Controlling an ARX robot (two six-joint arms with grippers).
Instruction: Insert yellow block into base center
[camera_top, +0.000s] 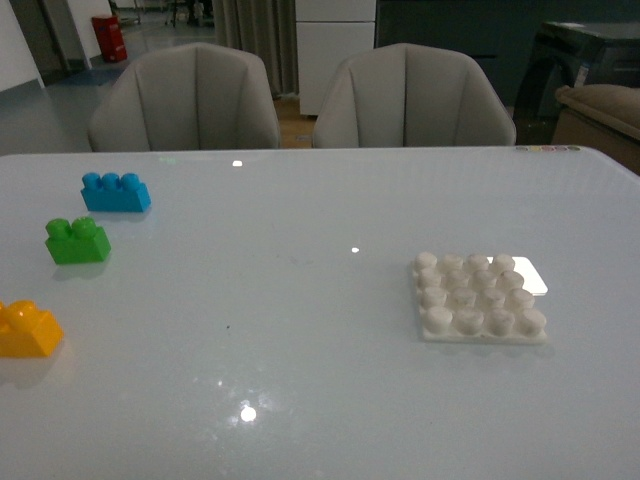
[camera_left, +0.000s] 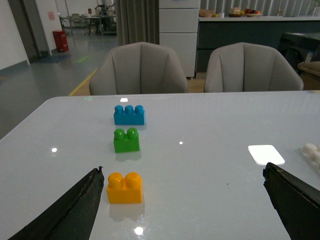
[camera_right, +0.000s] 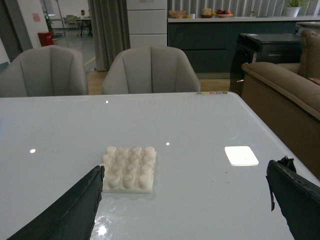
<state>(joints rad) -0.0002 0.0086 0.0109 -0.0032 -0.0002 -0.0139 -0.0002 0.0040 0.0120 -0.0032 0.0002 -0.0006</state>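
Glossy white table (camera_top: 300, 400) | small yellow-orange two-stud plastic brick (camera_top: 30, 330) far left, well apart from off-white studded square base (camera_top: 480, 300) at right | left gripper (camera_left: 183, 172) nearer, jaws spread, empty, brick ahead, long axis crosswise | right gripper (camera_right: 186, 170) spread, empty

Three bricks are sitting in a row along the worktop's (camera_top: 300, 330) left edge. The task block (camera_top: 28, 330) is lying closest to the front edge, right at the left edge. The second brick (camera_top: 77, 241) is sitting behind it, and the long brick (camera_top: 116, 193) is sitting behind that, nearest the far edge. The base (camera_top: 480, 300) is lying flat on the right half, well apart from the row. Two chairs (camera_top: 185, 100) are standing side by side behind the far edge.
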